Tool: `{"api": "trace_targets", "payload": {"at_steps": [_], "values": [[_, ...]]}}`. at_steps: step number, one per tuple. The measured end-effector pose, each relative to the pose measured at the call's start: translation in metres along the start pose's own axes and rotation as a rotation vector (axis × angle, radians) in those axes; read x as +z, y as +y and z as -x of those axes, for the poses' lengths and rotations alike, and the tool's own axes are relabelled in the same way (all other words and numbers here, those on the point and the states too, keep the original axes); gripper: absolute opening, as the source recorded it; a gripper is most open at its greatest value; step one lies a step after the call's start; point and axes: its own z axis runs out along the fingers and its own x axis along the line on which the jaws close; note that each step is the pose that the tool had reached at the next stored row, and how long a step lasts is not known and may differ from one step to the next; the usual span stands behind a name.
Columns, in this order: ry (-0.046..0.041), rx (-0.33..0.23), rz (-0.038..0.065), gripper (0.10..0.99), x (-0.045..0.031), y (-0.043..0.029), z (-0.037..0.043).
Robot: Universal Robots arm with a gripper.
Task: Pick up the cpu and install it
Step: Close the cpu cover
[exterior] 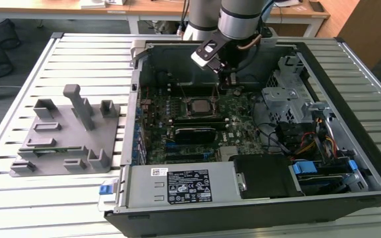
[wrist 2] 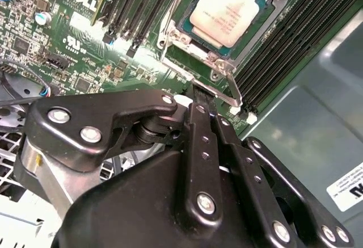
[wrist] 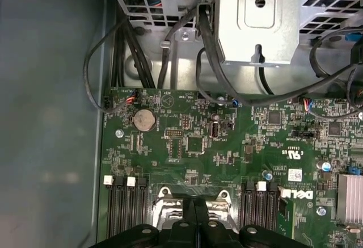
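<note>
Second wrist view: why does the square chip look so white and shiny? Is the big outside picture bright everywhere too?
In the second wrist view, light glares off the metal top of the chip, washing it pale, while the black hand looks dark. In the exterior view, the table catches bright light on its slats, but the inside of the computer case is dimmer.

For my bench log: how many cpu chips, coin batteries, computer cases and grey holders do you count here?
cpu: 1
coin battery: 1
computer case: 1
grey holder: 1
Total: 4
</note>
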Motion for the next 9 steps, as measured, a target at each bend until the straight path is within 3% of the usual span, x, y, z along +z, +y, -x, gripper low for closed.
{"api": "trace_targets", "payload": {"at_steps": [9], "values": [[0.0,0.0,0.0,0.106,0.0032,-0.0059,-0.0011]]}}
